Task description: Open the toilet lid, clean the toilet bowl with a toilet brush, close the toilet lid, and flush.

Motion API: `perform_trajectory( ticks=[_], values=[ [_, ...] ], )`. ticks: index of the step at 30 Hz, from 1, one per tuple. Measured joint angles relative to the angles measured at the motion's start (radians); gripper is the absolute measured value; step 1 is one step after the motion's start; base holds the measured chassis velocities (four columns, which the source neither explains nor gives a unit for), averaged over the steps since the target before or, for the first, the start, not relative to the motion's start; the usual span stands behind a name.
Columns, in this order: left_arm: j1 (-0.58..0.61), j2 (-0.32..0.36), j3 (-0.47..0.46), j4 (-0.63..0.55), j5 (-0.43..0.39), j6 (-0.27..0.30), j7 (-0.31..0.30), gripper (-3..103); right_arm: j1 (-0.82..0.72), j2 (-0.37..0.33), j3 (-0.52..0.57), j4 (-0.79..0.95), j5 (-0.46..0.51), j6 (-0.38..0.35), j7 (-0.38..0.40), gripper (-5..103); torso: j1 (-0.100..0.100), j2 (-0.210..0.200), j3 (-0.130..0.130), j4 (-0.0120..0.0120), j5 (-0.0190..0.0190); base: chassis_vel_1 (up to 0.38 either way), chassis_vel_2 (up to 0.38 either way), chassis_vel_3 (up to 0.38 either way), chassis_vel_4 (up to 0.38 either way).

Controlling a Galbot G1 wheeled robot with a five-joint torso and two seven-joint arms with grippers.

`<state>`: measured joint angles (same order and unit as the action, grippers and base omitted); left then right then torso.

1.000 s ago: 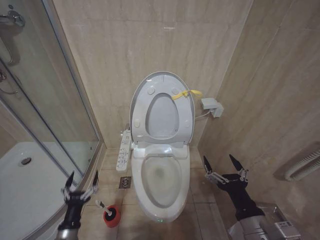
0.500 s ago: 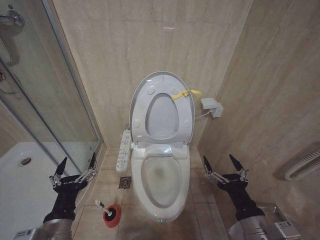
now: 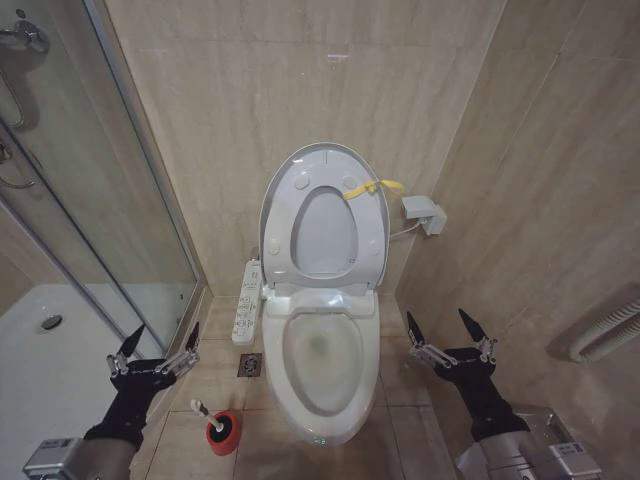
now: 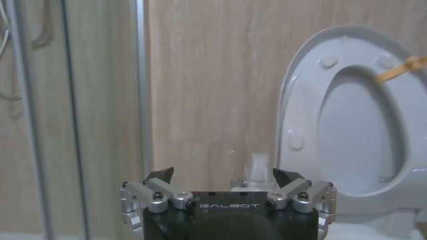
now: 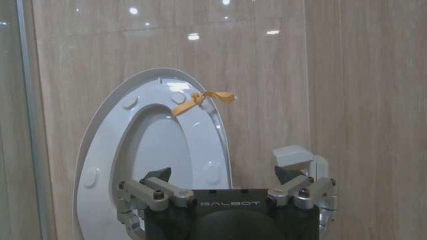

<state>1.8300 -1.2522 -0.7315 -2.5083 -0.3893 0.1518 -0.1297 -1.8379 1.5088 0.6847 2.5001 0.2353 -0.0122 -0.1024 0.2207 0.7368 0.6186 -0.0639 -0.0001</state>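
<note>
The toilet lid (image 3: 322,215) is seen already swung up, leaning back against the tiled wall (image 3: 300,90), with the seat ring raised against it and a yellow strap (image 3: 372,188) knotted at its upper edge. Below it the toilet bowl (image 3: 322,352) is left uncovered, a bit of water visible at the bottom. The toilet brush (image 3: 203,409) is parked in its red holder cup (image 3: 223,431) on the floor, thin white handle tilted out toward the shower side.

The left gripper (image 3: 155,347) is held just above and to the shower side of that holder, not touching the brush, fingers spread wide with nothing between them. From its wrist camera the raised lid (image 4: 353,115) is seen ahead and off to one side, the glass shower door (image 4: 73,115) on the other.

The right gripper (image 3: 447,330) is kept on the far side of the bowl, near the side wall, also spread wide and empty. Ahead of it the lid (image 5: 157,150) and strap (image 5: 200,100) can be seen, plus a small white wall box (image 5: 293,156) just past its fingertips

A white remote panel (image 3: 247,300) is mounted beside the bowl, with a floor drain (image 3: 250,365) between it and the holder
</note>
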Motion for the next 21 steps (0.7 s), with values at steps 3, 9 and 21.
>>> perform_trajectory(
  ticks=[3, 9, 21],
  values=[
    [-0.012, -0.012, 0.024, 0.011, 0.029, -0.078, 0.025, 100, 0.000, 0.000, 0.000, 0.000, 0.000, 0.000, 0.000, 100, 0.000, 0.000, 0.000, -0.0001, 0.0002, 0.000, 0.000, 0.000, 0.000],
    [-0.032, -0.043, 0.062, 0.090, 0.104, -0.227, 0.071, 100, 0.000, 0.000, 0.000, 0.000, 0.000, 0.000, 0.000, 100, 0.000, 0.000, 0.000, 0.0000, 0.0001, 0.000, 0.000, 0.000, 0.000],
    [-0.020, -0.062, 0.115, 0.125, 0.132, -0.283, 0.090, 100, 0.000, 0.000, 0.000, 0.000, 0.000, 0.000, 0.000, 100, 0.000, 0.000, 0.000, -0.0001, 0.0002, 0.000, 0.000, 0.000, 0.000]
  ],
)
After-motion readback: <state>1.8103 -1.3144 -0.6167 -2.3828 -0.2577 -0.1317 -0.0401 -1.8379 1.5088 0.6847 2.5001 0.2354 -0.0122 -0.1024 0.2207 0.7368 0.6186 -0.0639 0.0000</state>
